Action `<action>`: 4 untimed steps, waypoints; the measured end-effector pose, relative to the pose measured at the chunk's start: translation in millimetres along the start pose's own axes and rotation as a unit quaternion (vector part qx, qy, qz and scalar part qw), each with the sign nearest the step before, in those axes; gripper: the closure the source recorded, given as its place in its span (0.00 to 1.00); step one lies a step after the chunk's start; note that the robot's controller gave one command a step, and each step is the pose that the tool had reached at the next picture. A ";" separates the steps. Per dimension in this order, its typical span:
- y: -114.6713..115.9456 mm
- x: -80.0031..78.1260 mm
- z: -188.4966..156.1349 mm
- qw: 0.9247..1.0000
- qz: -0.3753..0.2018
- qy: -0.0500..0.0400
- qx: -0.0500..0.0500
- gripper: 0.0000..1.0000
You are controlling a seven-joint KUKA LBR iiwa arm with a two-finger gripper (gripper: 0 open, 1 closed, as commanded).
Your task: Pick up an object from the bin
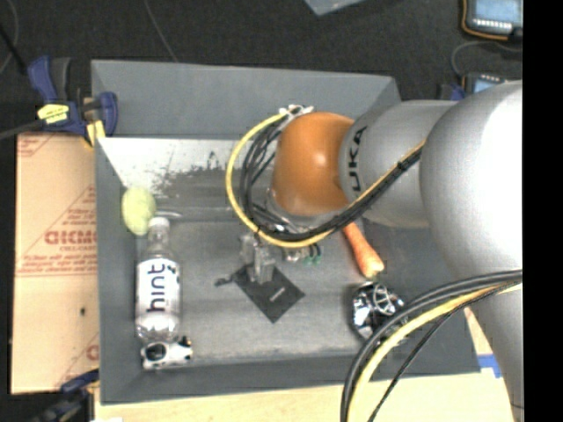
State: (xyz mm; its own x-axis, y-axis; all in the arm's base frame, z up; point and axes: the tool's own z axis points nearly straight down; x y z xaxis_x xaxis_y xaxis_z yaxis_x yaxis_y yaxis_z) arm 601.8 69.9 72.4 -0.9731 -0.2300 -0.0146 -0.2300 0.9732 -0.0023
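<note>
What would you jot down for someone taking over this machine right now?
Pincer: low in the middle of the bin, at the upper-left corner of a dark flat square piece.
Elsewhere: hint water bottle and yellow-green ball at left, orange carrot at right.
Done: nothing lifted out yet.
Left: grip one thing, raise it clear.

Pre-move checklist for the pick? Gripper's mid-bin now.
1. Gripper over the dark flat square piece, mid-bin: ok.
2. Piece apart from other things: ok.
3. Hint water bottle well off to the left: ok.
4. Carrot partly under the arm, clearance: cannot tell.
5. Gripper touching the piece: cannot tell.
</note>
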 end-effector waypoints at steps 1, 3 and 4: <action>0.0 0.0 0.0 1.000 0.000 0.000 0.000 1.00; 6.5 -5.5 -101.7 1.000 -0.007 -0.002 0.000 1.00; -1.1 -2.9 -106.6 0.999 -0.032 -0.003 0.000 1.00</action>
